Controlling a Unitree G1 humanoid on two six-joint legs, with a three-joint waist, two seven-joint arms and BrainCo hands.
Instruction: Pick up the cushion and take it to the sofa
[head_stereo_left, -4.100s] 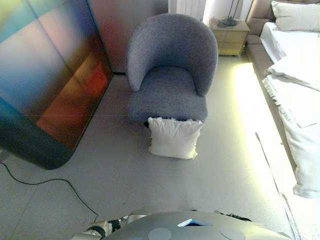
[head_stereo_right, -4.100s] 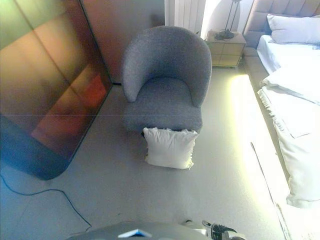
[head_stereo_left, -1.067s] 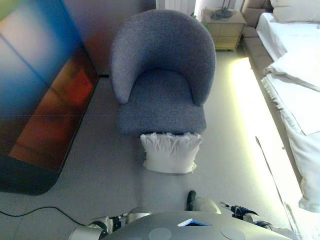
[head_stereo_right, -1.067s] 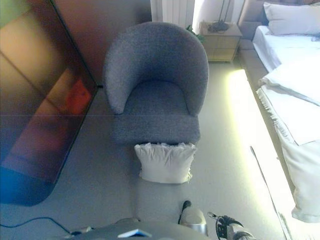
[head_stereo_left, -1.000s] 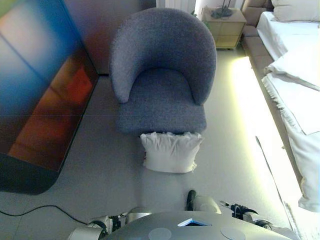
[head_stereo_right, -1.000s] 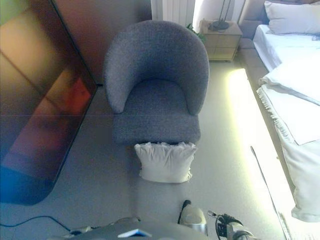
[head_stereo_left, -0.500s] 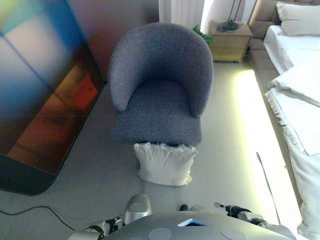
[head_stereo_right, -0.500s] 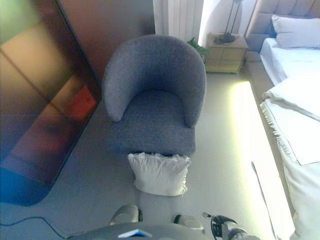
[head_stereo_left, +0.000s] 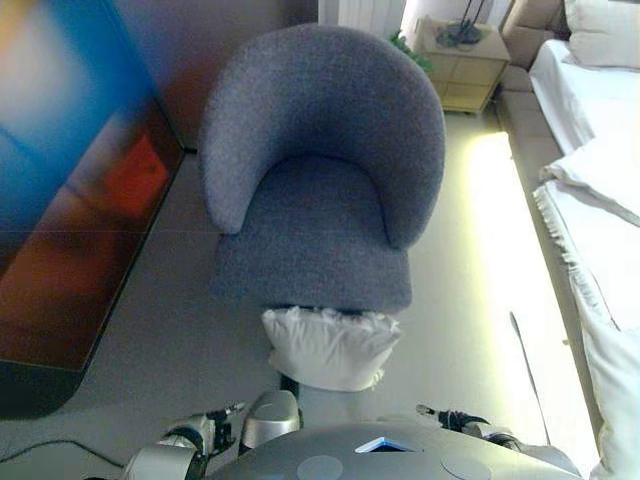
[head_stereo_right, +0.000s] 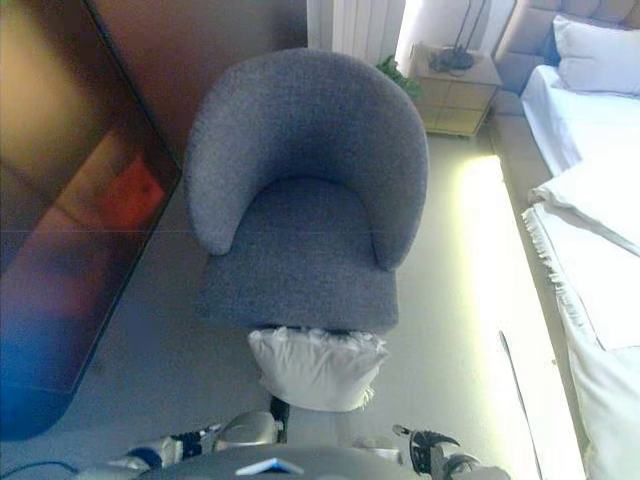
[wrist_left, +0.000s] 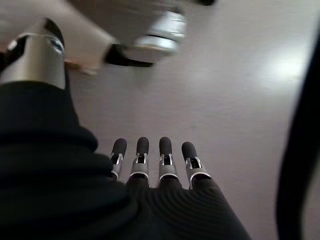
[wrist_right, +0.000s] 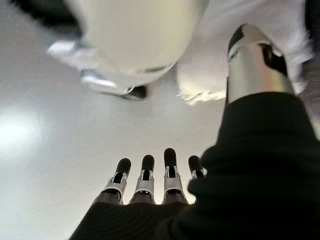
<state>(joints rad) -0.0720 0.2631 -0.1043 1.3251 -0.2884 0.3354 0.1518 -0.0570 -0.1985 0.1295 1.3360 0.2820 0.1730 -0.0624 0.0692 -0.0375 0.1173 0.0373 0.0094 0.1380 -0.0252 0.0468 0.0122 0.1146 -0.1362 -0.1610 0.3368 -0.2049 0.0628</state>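
This is a bedroom in a home or hotel suite. A bed (head_stereo_right: 600, 230) with white linen and a padded headboard runs along the right side, a pillow (head_stereo_right: 597, 55) at its head. Beside it stands a small wooden nightstand (head_stereo_right: 455, 95) carrying a lamp base (head_stereo_right: 455, 58), with a white radiator (head_stereo_right: 355, 25) on the wall nearby. A grey upholstered tub armchair (head_stereo_right: 305, 190) sits on a smooth grey floor, and a large glossy dark panel (head_stereo_right: 70, 200) leans at the left.

Soft white cloth cushion (head_stereo_left: 328, 347), nubbly grey fabric sofa (head_stereo_left: 320, 170), smooth, perhaps matt floor (head_stereo_left: 170, 330), glossy dark panel (head_stereo_left: 70, 180)
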